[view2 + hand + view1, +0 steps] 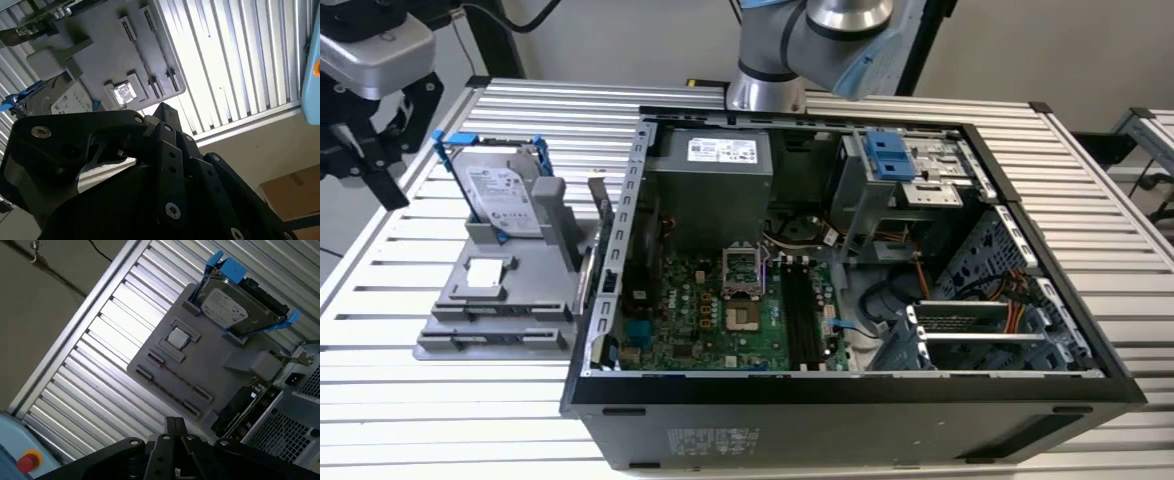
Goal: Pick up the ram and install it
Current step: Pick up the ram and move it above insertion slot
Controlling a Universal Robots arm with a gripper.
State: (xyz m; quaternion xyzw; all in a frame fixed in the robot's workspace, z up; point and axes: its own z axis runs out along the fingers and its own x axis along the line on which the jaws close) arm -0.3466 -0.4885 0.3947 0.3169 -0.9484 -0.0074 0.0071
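Note:
My gripper (pixel 363 165) hangs at the exterior view's far left, above the table's edge and well away from the open computer case (pixel 607 300). It is closed, with nothing between its fingers. Its black linkage (pixel 150 165) fills the near part of both wrist views. A long, dark circuit board (pixel 245 407) stands on edge between the grey fixture (pixel 200 365) and the case's outer wall (pixel 594 230). I cannot tell for certain whether this is the ram. The motherboard's long dark memory slots (pixel 803 310) lie inside the case.
The grey fixture (pixel 494 300) holds a silver hard drive in a blue bracket (pixel 500 190) and a small square chip (pixel 483 270). The arm's base (pixel 767 90) stands behind the case. A blue drive cage (pixel 891 155) sits in the case's far corner. Slatted table (pixel 440 420) surrounds everything.

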